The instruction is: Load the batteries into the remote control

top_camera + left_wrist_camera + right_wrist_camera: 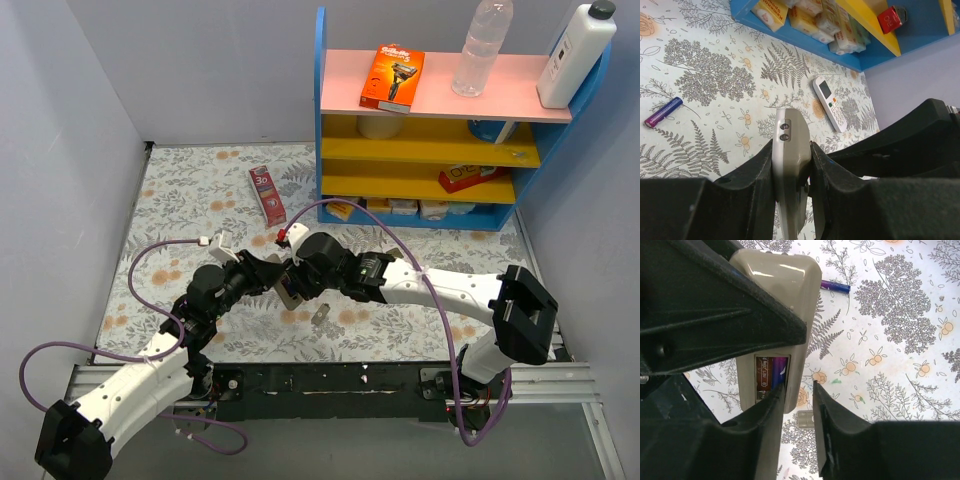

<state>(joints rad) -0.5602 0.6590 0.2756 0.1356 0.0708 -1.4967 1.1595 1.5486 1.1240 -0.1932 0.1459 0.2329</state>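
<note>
My left gripper (792,146) is shut on a grey remote control (789,135), holding it edge-on above the table. In the right wrist view the remote control (775,285) shows its open back compartment (771,376) with a purple battery seated in it beside an empty slot. My right gripper (799,390) stands open right at that compartment, one finger (771,405) overlapping its lower edge, and only the table and a small grey battery cover show in the gap. Another purple battery (663,112) lies loose on the cloth (836,286). In the top view both grippers meet at the remote (289,288).
A small grey battery cover (805,418) lies on the cloth below the remote (322,318). A second, white remote (830,102) lies near the blue shelf unit (322,120). A red box (267,194) lies at the back left. Purple cables loop round both arms.
</note>
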